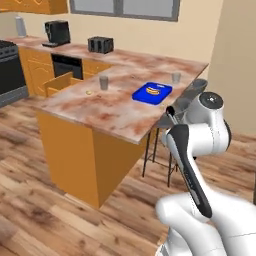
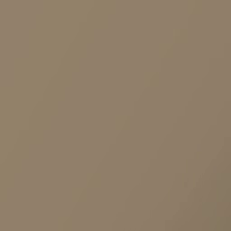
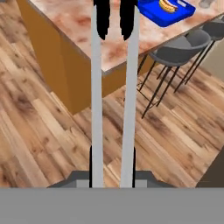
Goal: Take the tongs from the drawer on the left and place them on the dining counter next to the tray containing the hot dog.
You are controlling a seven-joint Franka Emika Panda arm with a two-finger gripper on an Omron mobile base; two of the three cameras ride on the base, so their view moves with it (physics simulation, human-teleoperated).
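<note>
In the hand view the long grey tongs (image 3: 96, 87) run up from my gripper (image 3: 112, 168), which is shut on their two arms. Their black ends (image 3: 115, 17) hang over the near edge of the dining counter (image 3: 74, 17). The blue tray (image 3: 151, 15) with the hot dog (image 3: 167, 5) lies on the counter to the upper right of the tong ends. From the left base view the tray (image 1: 142, 97) and hot dog (image 1: 152, 90) sit at the counter's (image 1: 100, 112) right side, and the orange drawer (image 1: 60, 82) stands pulled out at the far left.
Dark stools (image 3: 179, 48) stand against the counter's right side over wooden floor. A grey cup (image 1: 103, 82), a second cup (image 1: 176, 77) and a small gold item (image 1: 89, 92) rest on the counter. A toaster (image 1: 100, 45) and coffee machine (image 1: 56, 32) sit on the wall counter.
</note>
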